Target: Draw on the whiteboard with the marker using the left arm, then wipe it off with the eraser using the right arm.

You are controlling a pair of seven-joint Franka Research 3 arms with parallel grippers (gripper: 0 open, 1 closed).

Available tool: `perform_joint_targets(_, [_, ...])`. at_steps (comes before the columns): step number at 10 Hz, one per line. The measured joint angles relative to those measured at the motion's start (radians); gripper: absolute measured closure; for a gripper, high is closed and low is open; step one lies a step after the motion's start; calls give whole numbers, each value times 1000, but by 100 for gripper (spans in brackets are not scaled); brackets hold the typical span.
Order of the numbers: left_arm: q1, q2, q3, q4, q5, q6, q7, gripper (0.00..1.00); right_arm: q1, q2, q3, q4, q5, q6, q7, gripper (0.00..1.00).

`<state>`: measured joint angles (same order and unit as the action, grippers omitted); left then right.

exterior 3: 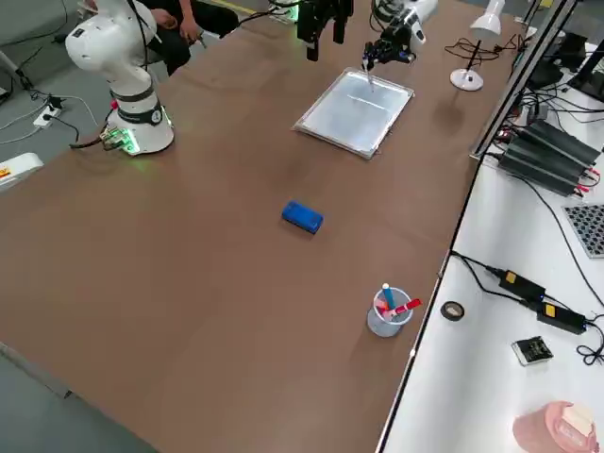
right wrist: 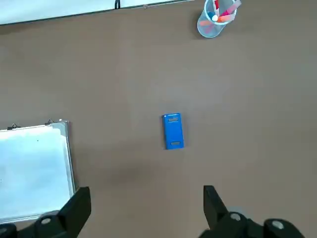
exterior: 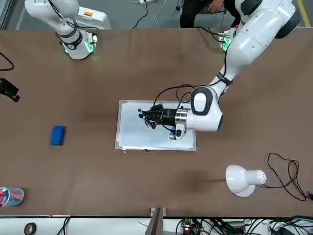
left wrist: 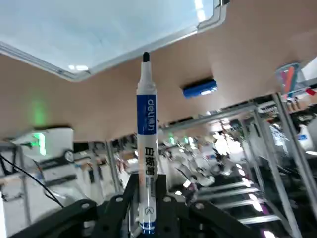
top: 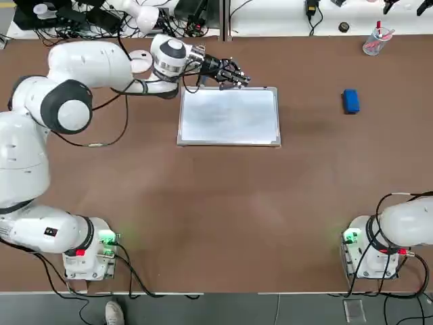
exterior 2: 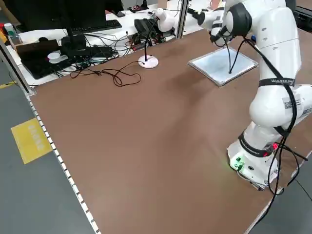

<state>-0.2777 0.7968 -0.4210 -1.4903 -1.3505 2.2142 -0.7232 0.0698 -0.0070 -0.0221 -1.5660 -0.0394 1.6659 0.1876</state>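
Observation:
The whiteboard (top: 229, 116) lies flat in the far middle of the table, its surface blank. My left gripper (top: 233, 74) hovers at the board's far edge, shut on the marker (left wrist: 146, 129). The marker's dark tip points at the board's frame (left wrist: 64, 73); I cannot tell whether it touches. The blue eraser (top: 350, 101) lies alone to the right of the board. My right gripper (right wrist: 143, 208) hangs high above the table, open and holding nothing, with the eraser (right wrist: 173, 131) and a corner of the whiteboard (right wrist: 29, 173) below it.
A clear cup (top: 375, 40) with red items stands at the far right corner. A white desk lamp (exterior: 243, 179) and its cable sit beyond the board on the left arm's side. Bare brown table (top: 223, 217) stretches between the board and the arm bases.

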Motion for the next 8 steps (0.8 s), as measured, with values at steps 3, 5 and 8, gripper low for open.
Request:
perform_joint_targets(3, [-22,47,0,1,-215,0,54,82,3,5,1,-6,0,0,0,0])
perform_joint_targets(5, [-39,66,0,1,-301,0,61,82,3,8,2,-18,0,7,-1,0])
perform_joint_targets(8, [-42,93,0,1,-337,0,66,82,2,10,1,-25,0,20,-40,0])
